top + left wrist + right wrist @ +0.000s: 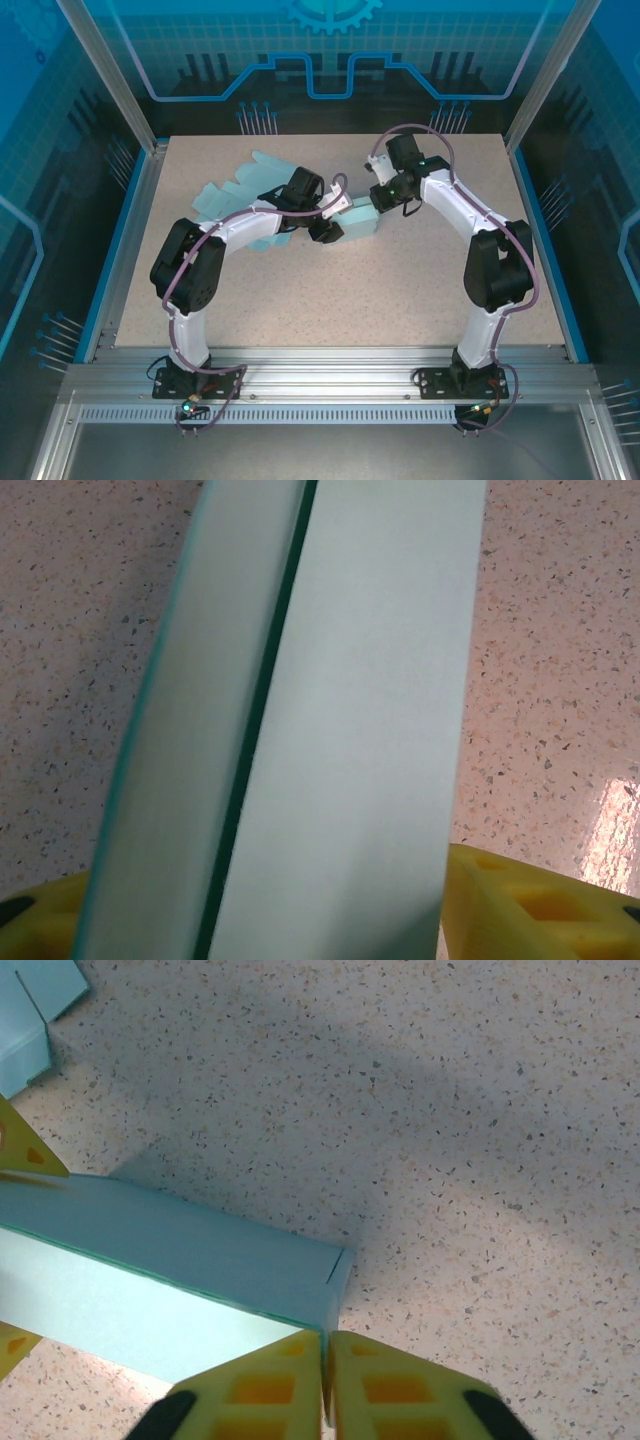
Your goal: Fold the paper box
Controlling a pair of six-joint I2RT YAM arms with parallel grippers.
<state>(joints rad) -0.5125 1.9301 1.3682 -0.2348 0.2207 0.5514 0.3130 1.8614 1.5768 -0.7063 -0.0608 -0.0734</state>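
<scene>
The paper box [357, 220] is a pale teal, partly folded sleeve lying near the table's middle. My left gripper [328, 222] straddles its left part. In the left wrist view the box [360, 730] spans the gap between my yellow fingers [540, 910], which press on both sides. My right gripper [385, 197] is at the box's right end. In the right wrist view its jaws [327, 1345] are shut on the thin end flap of the box [200, 1250]. The left gripper's yellow fingertips [25, 1150] show at either side of the box there.
Flat teal paper blanks [232, 185] lie behind the left arm at the back left, and also show as blanks [30, 1010] in the right wrist view. The speckled table [400, 300] is bare in front and to the right. Metal frame posts [110, 80] stand at the back corners.
</scene>
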